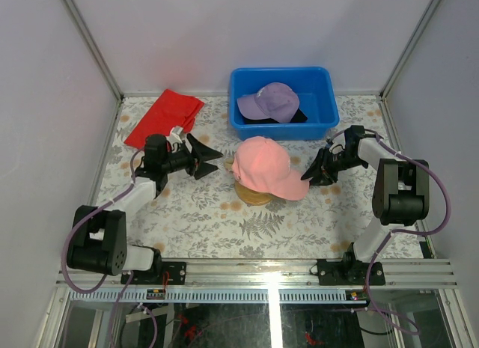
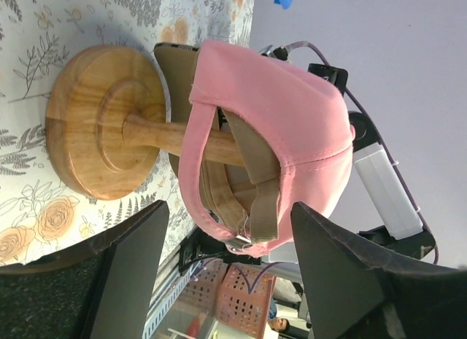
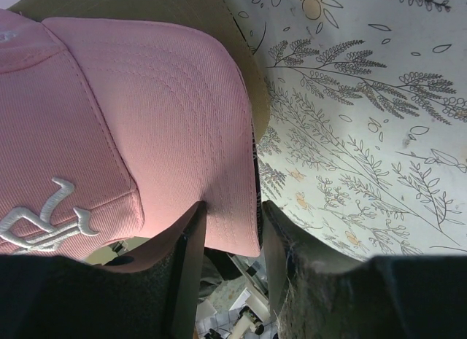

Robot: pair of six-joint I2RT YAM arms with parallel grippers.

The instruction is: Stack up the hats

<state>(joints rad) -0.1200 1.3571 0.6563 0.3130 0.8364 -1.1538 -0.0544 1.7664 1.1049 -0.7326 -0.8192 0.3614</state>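
The pink fabric baseball cap [image 1: 260, 162] sits on top of the tan fabric cap [image 2: 177, 69]. Both are seated on the wooden goblet-shaped stand [image 2: 95, 120] at the centre of the floral-patterned table [image 1: 202, 213].

The purple cap with white logo [image 1: 269, 101] lies over the black cap [image 1: 298, 116] inside the blue plastic bin [image 1: 239, 120]. The folded red cloth [image 1: 161, 117] lies at the far left.

The left gripper [image 1: 219, 162] is level with the back of the pink cap, jaws spread wide and holding nothing. The right gripper [image 3: 232, 215] has its jaws clamped on the pink brim's edge.
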